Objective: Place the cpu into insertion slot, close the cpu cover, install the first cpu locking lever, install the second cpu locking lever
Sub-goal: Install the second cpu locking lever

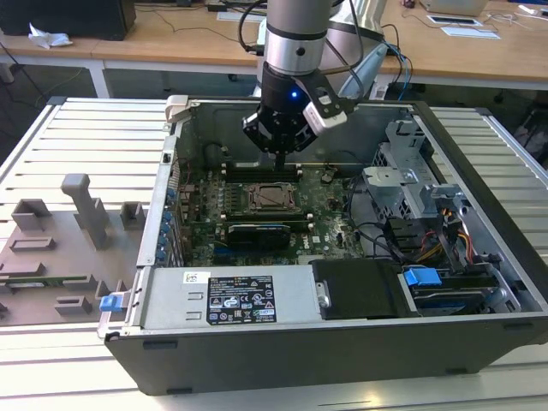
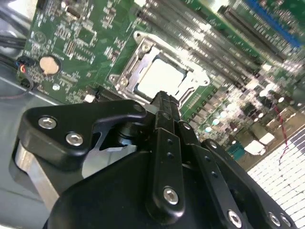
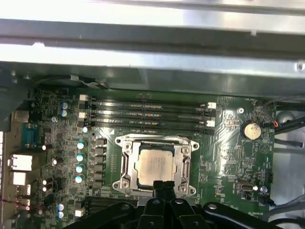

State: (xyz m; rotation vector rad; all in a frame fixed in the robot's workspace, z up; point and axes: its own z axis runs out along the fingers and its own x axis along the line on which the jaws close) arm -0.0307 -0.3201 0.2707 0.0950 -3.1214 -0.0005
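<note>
Cpu [image 3: 154, 166] – pale, smooth metal top

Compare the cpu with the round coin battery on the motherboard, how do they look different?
The cpu is square with a pale silver-grey top; the coin battery is round and slightly golden. The cpu looks clearly larger than the battery. The cpu sits inside the silvery cpu cover frame over the socket, while the battery sits alone near the board's edge. Both lie flat on the green motherboard and look metallic.
</note>
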